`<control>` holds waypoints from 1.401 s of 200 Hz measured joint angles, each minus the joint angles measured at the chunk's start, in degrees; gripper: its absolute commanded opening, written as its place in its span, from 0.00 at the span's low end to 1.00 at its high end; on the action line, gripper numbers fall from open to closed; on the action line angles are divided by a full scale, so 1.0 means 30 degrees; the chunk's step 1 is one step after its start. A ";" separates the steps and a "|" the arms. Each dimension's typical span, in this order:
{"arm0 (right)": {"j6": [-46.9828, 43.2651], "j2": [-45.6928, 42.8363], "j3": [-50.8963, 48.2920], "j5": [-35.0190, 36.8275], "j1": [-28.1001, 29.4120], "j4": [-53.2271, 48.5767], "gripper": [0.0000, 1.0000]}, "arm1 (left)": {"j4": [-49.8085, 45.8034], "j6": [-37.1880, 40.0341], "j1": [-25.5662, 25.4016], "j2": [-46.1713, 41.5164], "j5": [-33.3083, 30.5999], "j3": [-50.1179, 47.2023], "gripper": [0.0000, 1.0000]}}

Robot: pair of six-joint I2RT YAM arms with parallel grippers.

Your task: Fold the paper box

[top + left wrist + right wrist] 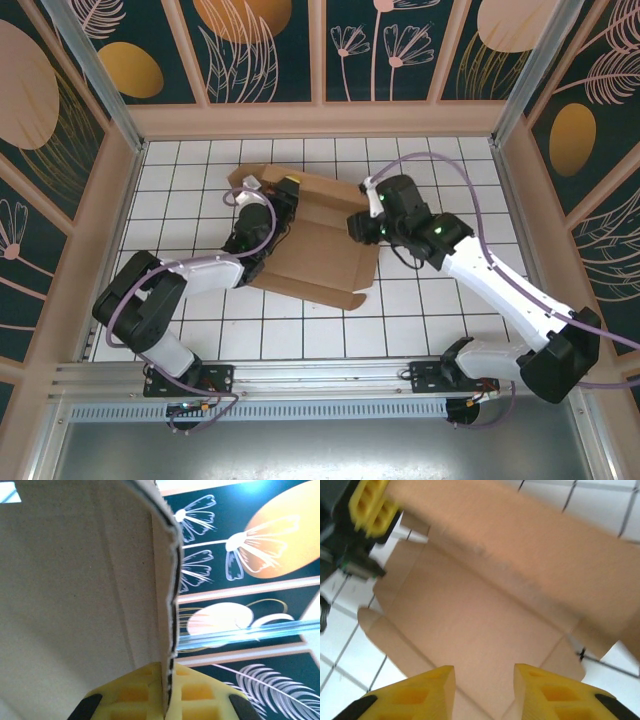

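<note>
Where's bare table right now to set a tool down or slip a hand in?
Free: the tiles between the near edge of the paper box and the front rail; the far strip along the left wall. Crowded: mid-table, where the left gripper pinches a flap and the right gripper hangs open at the box.

1. I see the paper box (320,250) as plain brown, unprinted.
2. The left gripper (167,685) and right gripper (484,690) are yellow.
3. The table (300,330) has white tiles with dark grid lines.
4. The walls (260,50) are dark teal with orange ovals and pale flower outlines.
</note>
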 measured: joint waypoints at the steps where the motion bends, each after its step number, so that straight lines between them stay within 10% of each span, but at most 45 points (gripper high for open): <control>1: 0.0022 -0.0007 -0.0051 -0.0029 0.0044 -0.0007 0.29 | -0.0058 0.0007 -0.0036 -0.0029 -0.0058 -0.0007 0.00; 41: 0.1253 -0.0109 -0.2455 -0.0882 0.1428 0.0525 0.00 | -0.3279 -0.0044 -0.0772 -0.1260 -0.2157 -0.0022 0.00; 160: 0.4328 0.7431 -0.4065 -0.0408 0.4313 0.2783 0.00 | -0.2980 -0.1056 -0.0736 -0.1836 -0.2987 -0.2310 0.00; 280: 0.4699 0.7657 -0.4925 0.0138 0.3344 0.2841 0.00 | -0.9187 -0.1770 -0.0889 -0.3883 -0.4575 -0.1129 0.00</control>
